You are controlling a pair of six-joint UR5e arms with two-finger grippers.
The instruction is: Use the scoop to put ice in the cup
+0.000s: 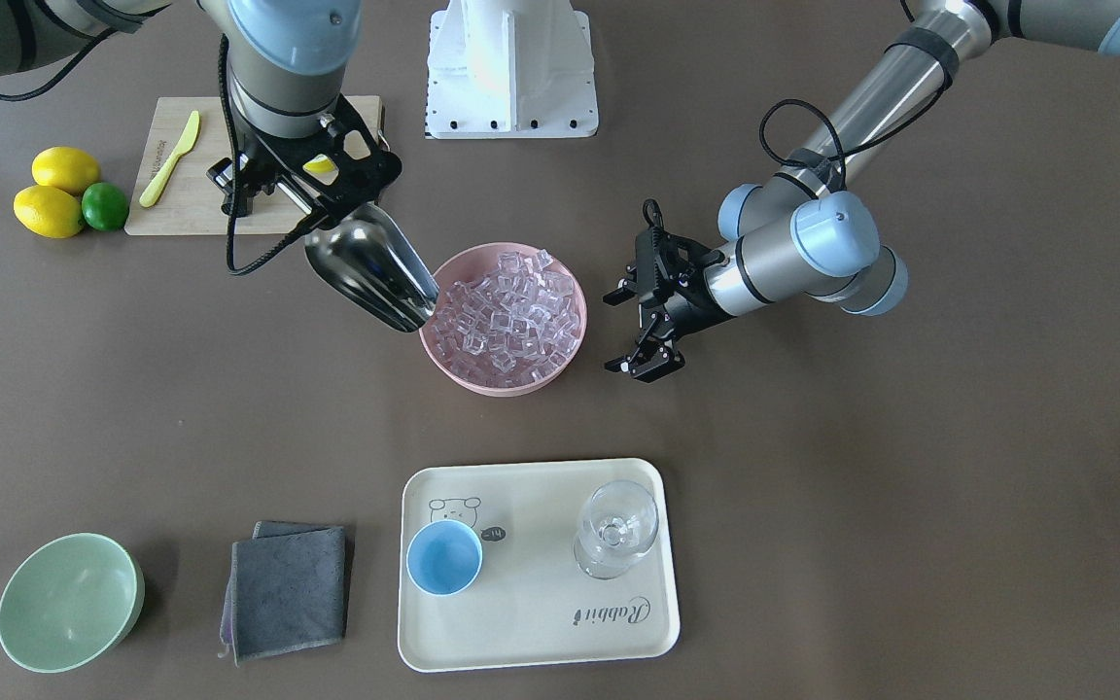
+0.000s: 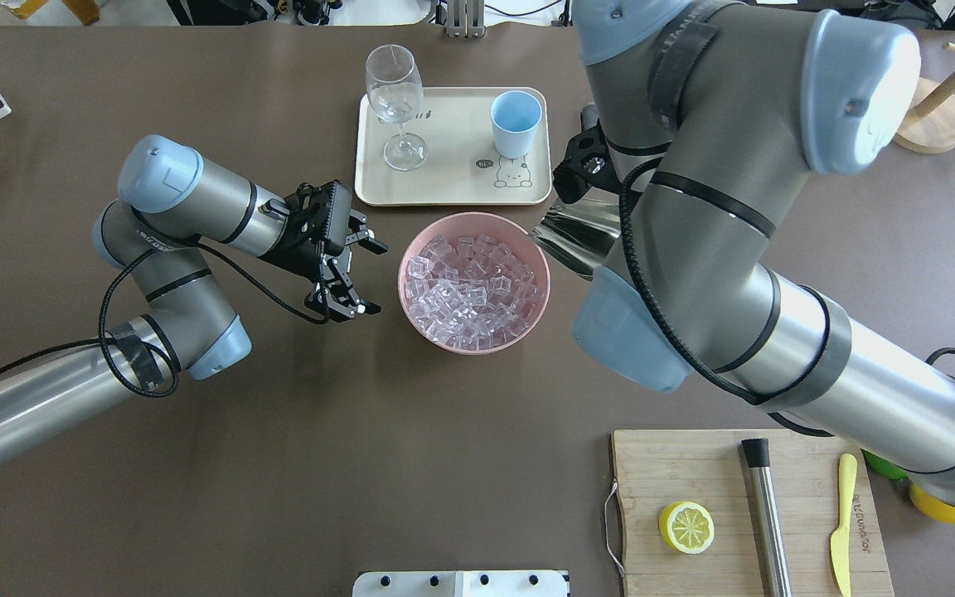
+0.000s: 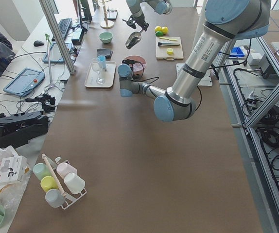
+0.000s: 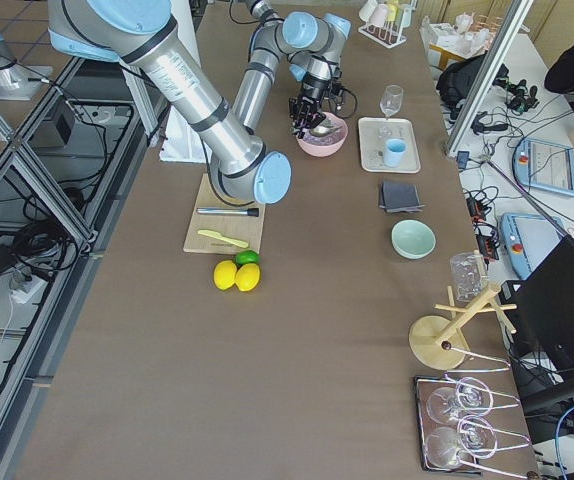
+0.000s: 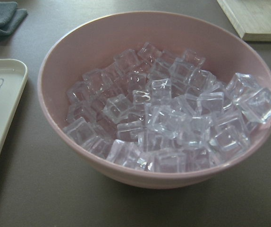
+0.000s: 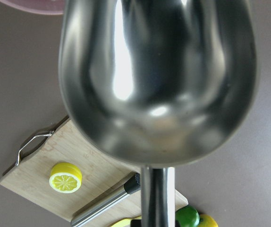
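The front-facing camera sits across the table (image 1: pixel 861 506) and looks steeply down, the robot's base (image 1: pixel 511 68) at its top edge. The overhead camera looks forward and down from behind the robot; both take in the pink bowl (image 1: pixel 502 386) and the tray (image 1: pixel 531 637). The side cameras stand high at the table's ends and look along it from afar. The left wrist camera looks low and close into the pink bowl. The right wrist camera looks along the scoop (image 6: pixel 159 80), which fills its frame, with the cutting board (image 6: pixel 31 172) beyond.
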